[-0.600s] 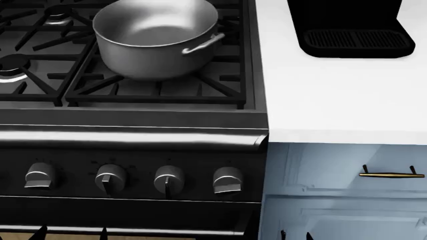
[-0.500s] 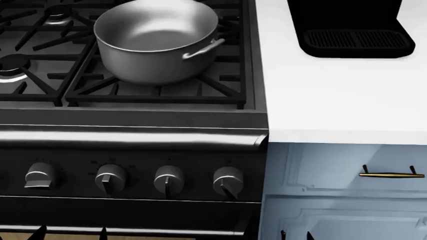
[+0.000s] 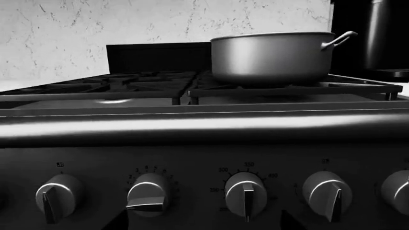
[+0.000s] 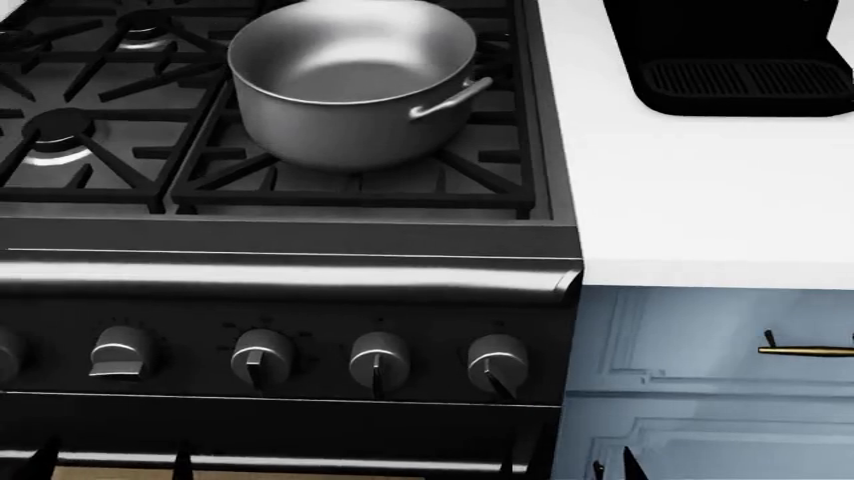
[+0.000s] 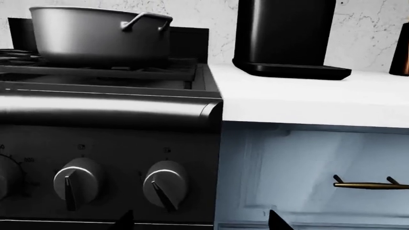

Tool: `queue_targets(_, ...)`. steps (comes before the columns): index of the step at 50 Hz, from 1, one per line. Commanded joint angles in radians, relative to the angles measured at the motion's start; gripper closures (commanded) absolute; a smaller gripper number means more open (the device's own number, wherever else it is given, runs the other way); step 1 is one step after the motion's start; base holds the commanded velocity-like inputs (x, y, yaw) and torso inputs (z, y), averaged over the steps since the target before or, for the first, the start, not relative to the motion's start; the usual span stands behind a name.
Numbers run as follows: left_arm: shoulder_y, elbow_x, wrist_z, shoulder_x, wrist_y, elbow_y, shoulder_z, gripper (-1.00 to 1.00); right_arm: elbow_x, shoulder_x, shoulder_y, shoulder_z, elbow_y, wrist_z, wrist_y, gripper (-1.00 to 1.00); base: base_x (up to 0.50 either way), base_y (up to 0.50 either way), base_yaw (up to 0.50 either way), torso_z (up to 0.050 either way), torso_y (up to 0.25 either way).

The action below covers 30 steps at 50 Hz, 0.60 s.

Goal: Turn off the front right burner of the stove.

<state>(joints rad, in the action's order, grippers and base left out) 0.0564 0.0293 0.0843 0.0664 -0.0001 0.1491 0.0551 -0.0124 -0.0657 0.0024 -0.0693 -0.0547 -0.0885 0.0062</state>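
I see a shiny round metal pot (image 4: 351, 80) on the black stove (image 4: 287, 240), several round knobs (image 4: 380, 361); I can see only the fingertips of both grippers.

We see a black and dark-steel stove (image 4: 287, 265) with silvery knobs (image 4: 380, 362), a grey steel pot (image 4: 350, 80), a white counter (image 4: 707, 190), a pale blue cabinet (image 4: 707, 380) bearing a brass-coloured handle (image 4: 807, 350), and a veined white wall (image 3: 128, 24).

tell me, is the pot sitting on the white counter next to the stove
No, the pot rests on the stove's front right burner grate, left of the white counter.
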Motion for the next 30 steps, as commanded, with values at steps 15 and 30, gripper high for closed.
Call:
queue_targets(15, 0.057, -0.017, 0.062, 0.042, -0.018, 0.158, 0.043, -1.00, -0.019, -0.038, 0.003, -0.035, 0.018, -0.043, -0.016, -1.00, 0.08, 0.33, 0.00, 0.000, 0.000)
queue_targets(30, 0.078, -0.022, 0.089, 0.061, 0.005, 0.169, 0.061, -1.00, -0.028, -0.056, -0.018, -0.045, 0.014, -0.066, -0.051, -1.00, 0.25, 0.00, 0.00, 0.000, 0.000)
